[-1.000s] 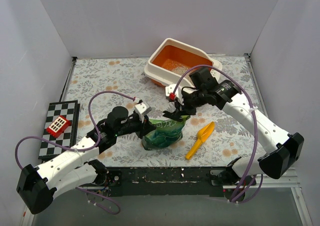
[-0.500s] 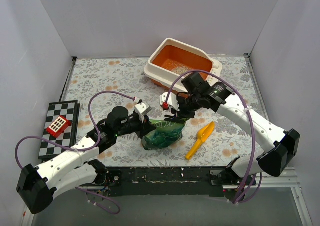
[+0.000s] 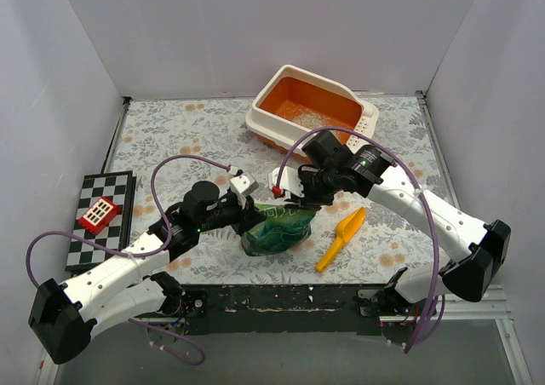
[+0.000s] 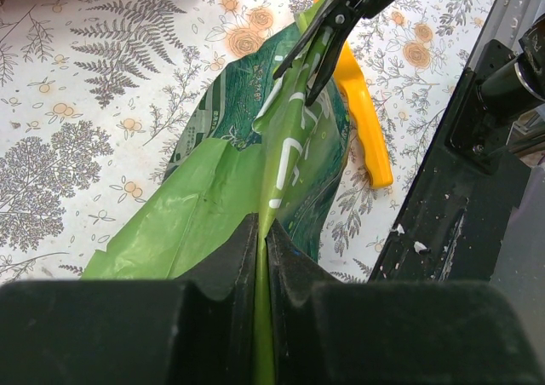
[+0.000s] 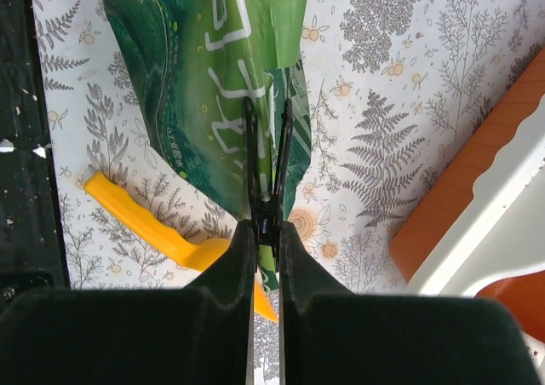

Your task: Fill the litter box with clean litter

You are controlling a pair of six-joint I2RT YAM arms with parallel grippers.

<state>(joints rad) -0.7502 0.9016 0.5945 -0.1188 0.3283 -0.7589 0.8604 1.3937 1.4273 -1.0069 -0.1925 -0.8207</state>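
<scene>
The litter box (image 3: 264, 125) stands at the back, orange inside, with a thin patch of clean litter (image 3: 302, 112) on its floor. A crinkly green bag (image 3: 277, 230) stands in the middle of the table. My left gripper (image 3: 254, 217) is shut on the bag's left top edge, and the foil runs between its pads in the left wrist view (image 4: 261, 232). My right gripper (image 3: 295, 196) is shut on a black clip (image 5: 266, 163) that sits on the bag's top fold (image 5: 204, 53). The clip also shows in the left wrist view (image 4: 328, 27).
A yellow-orange scoop (image 3: 341, 236) lies right of the bag, close to it. A checkerboard (image 3: 94, 244) with a red toy block (image 3: 99, 213) lies at the left edge. The litter box corner (image 5: 485, 223) is near my right wrist. White walls enclose the table.
My right arm has turned and dipped slightly over the bag's top, with the clip still in its fingers. The left arm and the bag's base have stayed put.
</scene>
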